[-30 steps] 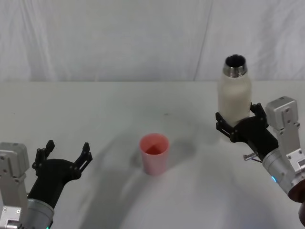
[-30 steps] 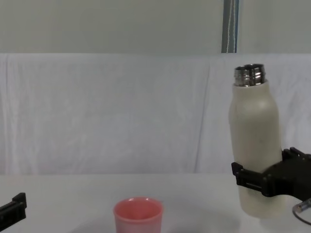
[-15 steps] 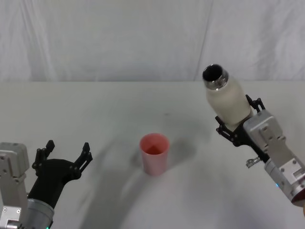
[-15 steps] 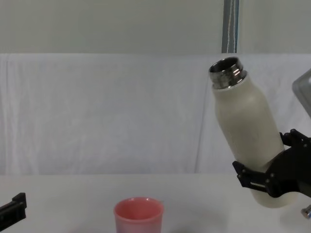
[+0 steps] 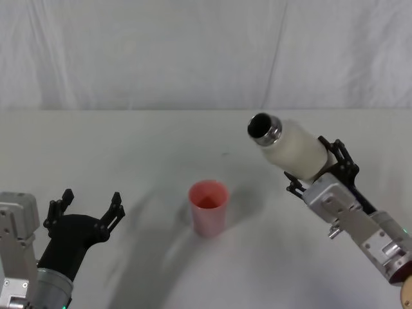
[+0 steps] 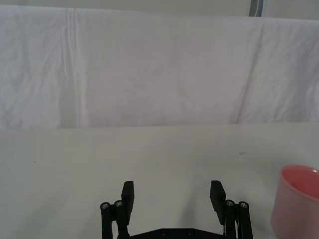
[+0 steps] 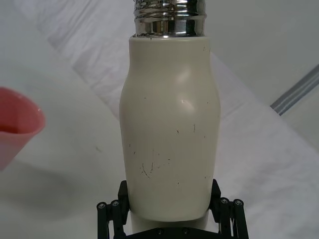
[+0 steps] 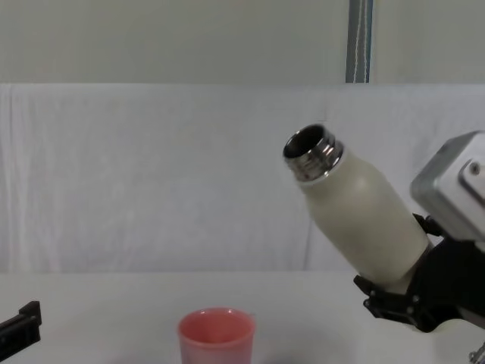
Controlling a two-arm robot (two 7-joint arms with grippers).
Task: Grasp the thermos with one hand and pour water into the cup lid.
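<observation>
Background: white cloth (image 5: 193, 51) hangs as a creased backdrop behind the work area, and a pale vertical strip rises above it in the chest view.
Desk: pale grey desk (image 5: 148, 148) that carries the cup lid.
Cup lid: pink cup lid (image 5: 208, 207) stands upright near the middle of the desk, rim up, with a reddish inside; it also appears in the chest view (image 8: 216, 337) and at the edge of both wrist views (image 6: 297, 202) (image 7: 15, 125).
Thermos: cream-white thermos (image 5: 290, 146) is lifted off the desk and tilted, its open steel neck pointing toward the robot's left and slightly up; the mouth sits higher than the cup lid and to the right of it, not over the rim. In the chest view (image 8: 356, 210) the body slants from lower right to upper left. The right wrist view (image 7: 169, 129) shows small dark scuffs on its matte side.
Right gripper: right gripper (image 5: 315, 172) is clamped around the lower body of the thermos, black fingers on both sides of it.
Left gripper: left gripper (image 5: 87, 210) hovers low at the robot's left, fingers spread apart and holding nothing, well apart from the cup lid.
</observation>
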